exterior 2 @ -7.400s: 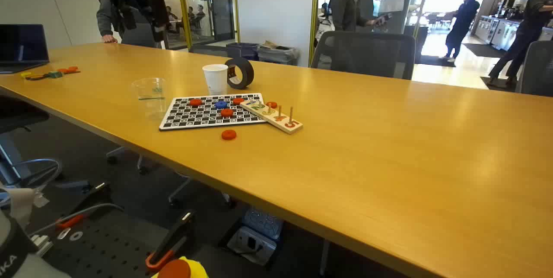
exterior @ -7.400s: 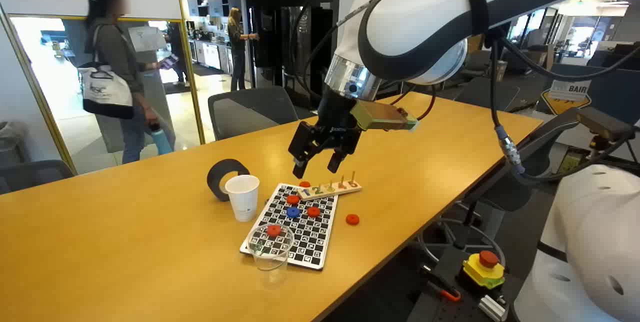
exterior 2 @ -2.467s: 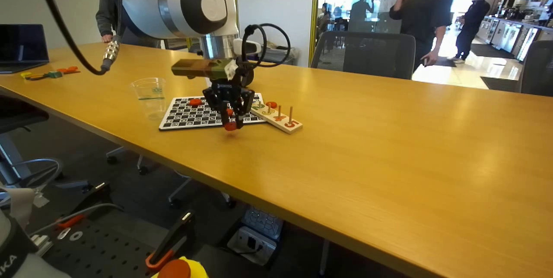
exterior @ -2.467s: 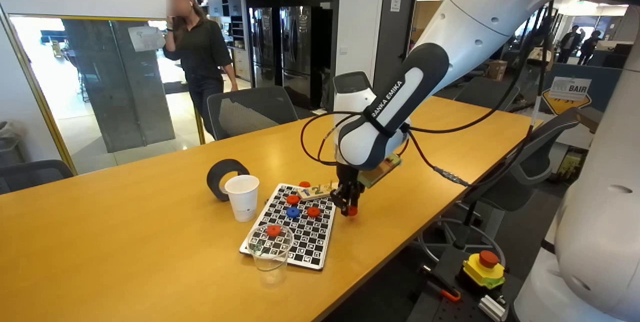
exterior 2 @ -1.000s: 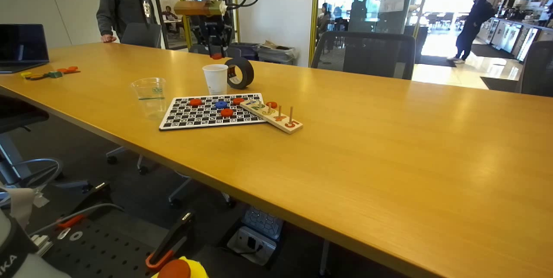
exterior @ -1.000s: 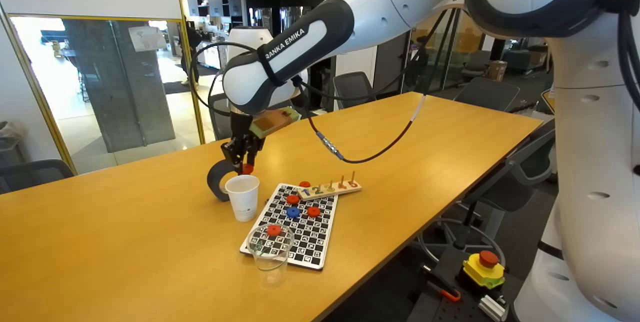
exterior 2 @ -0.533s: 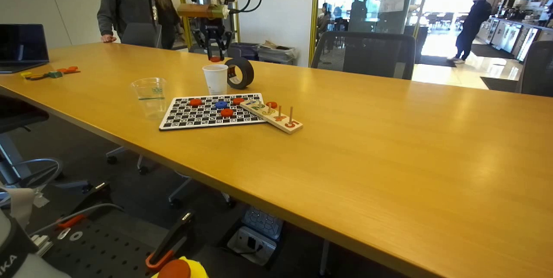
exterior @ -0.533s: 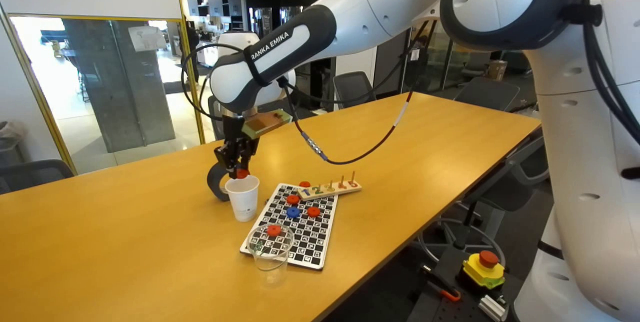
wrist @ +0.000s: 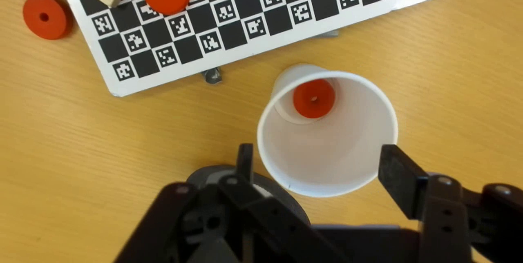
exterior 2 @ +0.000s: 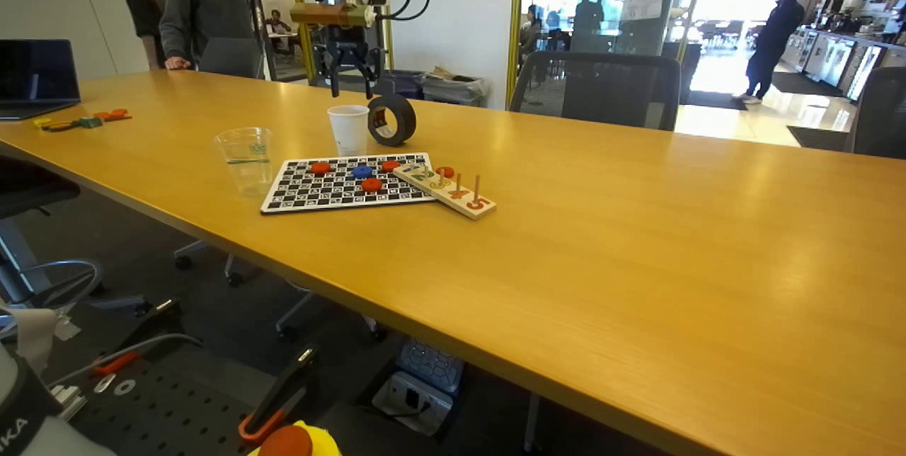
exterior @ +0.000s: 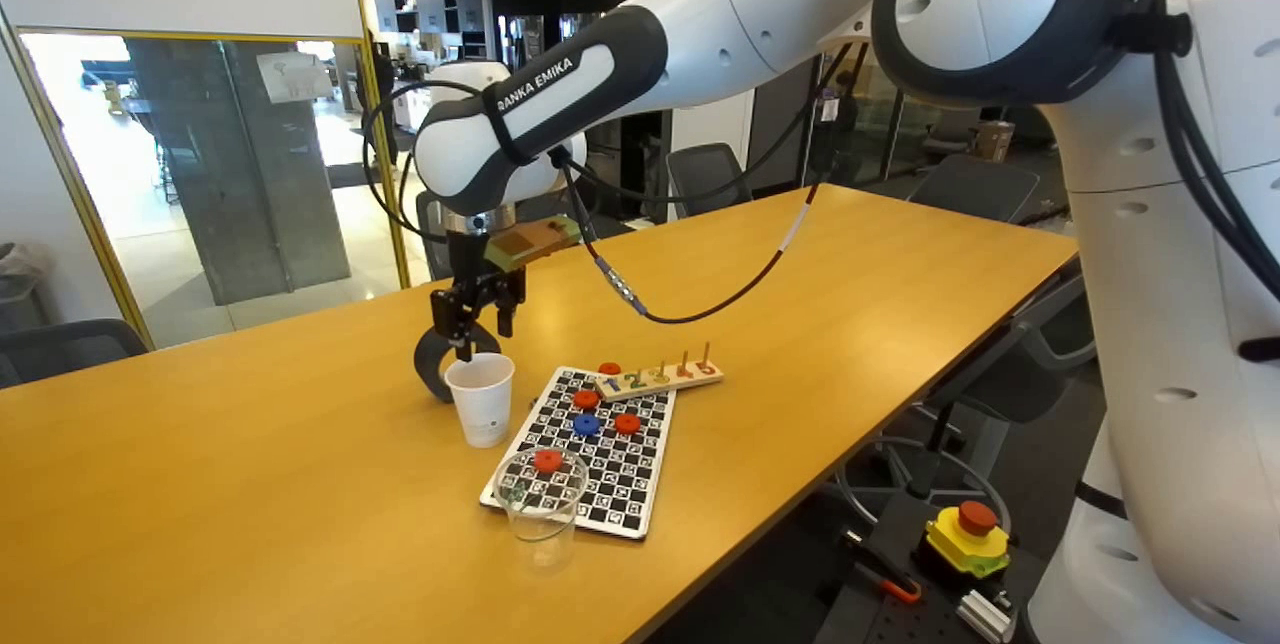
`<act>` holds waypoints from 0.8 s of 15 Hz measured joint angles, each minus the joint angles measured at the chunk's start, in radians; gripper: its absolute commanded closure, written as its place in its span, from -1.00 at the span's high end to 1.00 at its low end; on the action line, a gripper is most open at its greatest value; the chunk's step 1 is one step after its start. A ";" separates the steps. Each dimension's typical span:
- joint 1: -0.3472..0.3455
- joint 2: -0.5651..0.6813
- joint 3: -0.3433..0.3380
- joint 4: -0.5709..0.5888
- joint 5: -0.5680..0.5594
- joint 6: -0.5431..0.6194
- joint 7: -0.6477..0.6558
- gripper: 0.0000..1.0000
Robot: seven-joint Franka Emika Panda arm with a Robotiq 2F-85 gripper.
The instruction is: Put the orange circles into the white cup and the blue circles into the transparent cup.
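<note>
Tool (exterior 2: pixel 352 94) hangs above an orange circle (wrist: pixel 307 106) inside the white cup (wrist: pixel 327 154).

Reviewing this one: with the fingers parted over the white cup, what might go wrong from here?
In the wrist view the open fingers flank the white cup; a slanted exit might tip it and spill the orange disc inside.
The black tape roll stands close beside that cup and could get bumped.
On the checkered board, another orange disc lies close to the wooden peg strip, which the fingers might catch during a grasp.
</note>
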 measured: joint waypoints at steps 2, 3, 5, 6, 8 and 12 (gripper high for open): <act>0.002 -0.012 -0.005 -0.010 -0.003 -0.003 0.030 1.00; 0.005 -0.026 -0.010 -0.024 -0.007 -0.002 0.054 1.00; 0.011 -0.067 -0.024 -0.076 -0.015 0.001 0.119 1.00; 0.014 -0.094 -0.031 -0.115 -0.022 0.009 0.157 1.00; 0.016 -0.153 -0.044 -0.207 -0.031 0.037 0.218 1.00; 0.015 -0.260 -0.070 -0.418 -0.057 0.137 0.292 1.00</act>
